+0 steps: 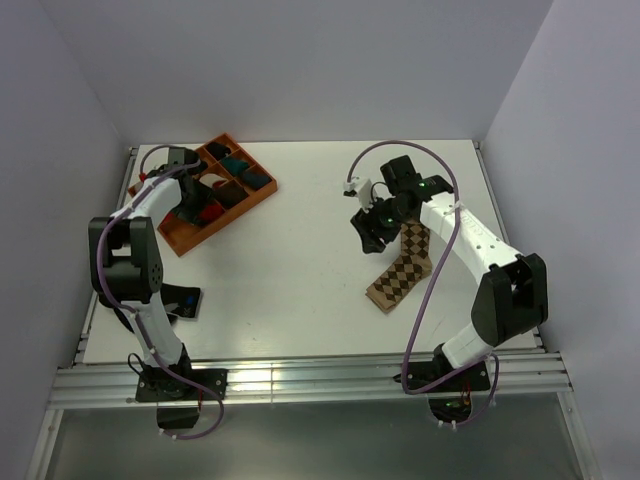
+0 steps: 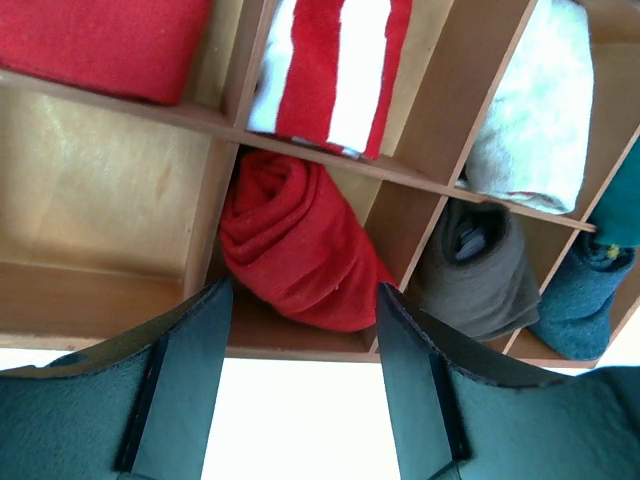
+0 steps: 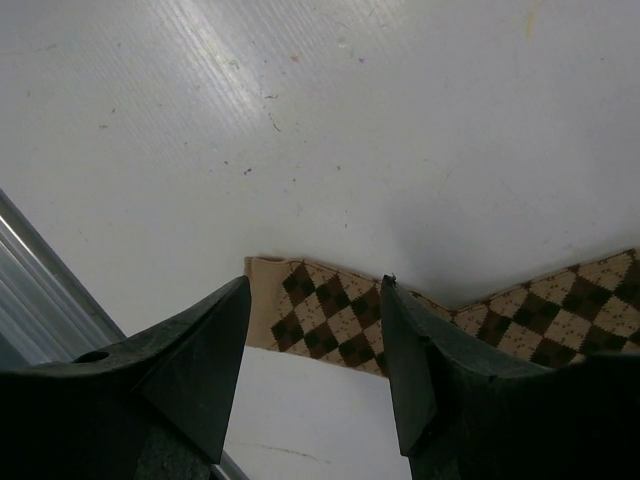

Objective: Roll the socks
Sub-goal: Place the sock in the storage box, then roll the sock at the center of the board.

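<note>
My right gripper (image 3: 315, 283) hung open over the tan-and-brown argyle sock (image 3: 330, 320), flat on the table (image 3: 300, 120). My left gripper (image 2: 302, 288) gaped above a red roll (image 2: 295, 245) in the tray (image 2: 100, 290).

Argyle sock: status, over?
Left gripper open over red roll in tray. Right gripper open over argyle sock, flat, unrolled. Nothing blocking it.

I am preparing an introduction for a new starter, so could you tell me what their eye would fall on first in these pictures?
The tan-and-brown argyle sock lying flat on the right side of the white table stands out, with the open right gripper held well above the table. At the far left, the orange compartment tray holds sock rolls, and the open left gripper hangs over a bright red roll.
</note>
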